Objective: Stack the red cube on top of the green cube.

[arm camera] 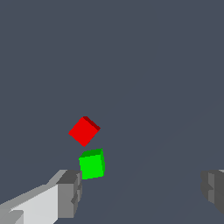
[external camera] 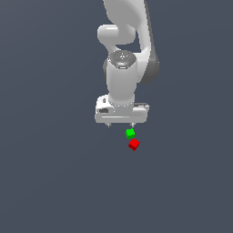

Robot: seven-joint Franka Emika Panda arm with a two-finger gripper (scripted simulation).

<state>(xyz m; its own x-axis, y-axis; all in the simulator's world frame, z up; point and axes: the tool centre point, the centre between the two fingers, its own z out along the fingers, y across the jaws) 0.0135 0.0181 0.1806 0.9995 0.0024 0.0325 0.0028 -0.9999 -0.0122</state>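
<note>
The red cube (external camera: 134,144) (arm camera: 84,131) lies on the grey floor, turned at an angle. Close beside it sits the green cube (external camera: 130,133) (arm camera: 92,164), a narrow gap between the two. My white gripper (external camera: 120,124) (arm camera: 140,188) hangs above the floor, open with its fingers spread wide and nothing between them. In the exterior view the green cube shows just below the finger on that view's right, and the red cube is a little lower and further right. In the wrist view one grey fingertip (arm camera: 70,192) stands next to the green cube.
The plain dark grey floor (external camera: 54,182) stretches all around the cubes with no other objects showing. The white arm (external camera: 122,73) rises behind the gripper.
</note>
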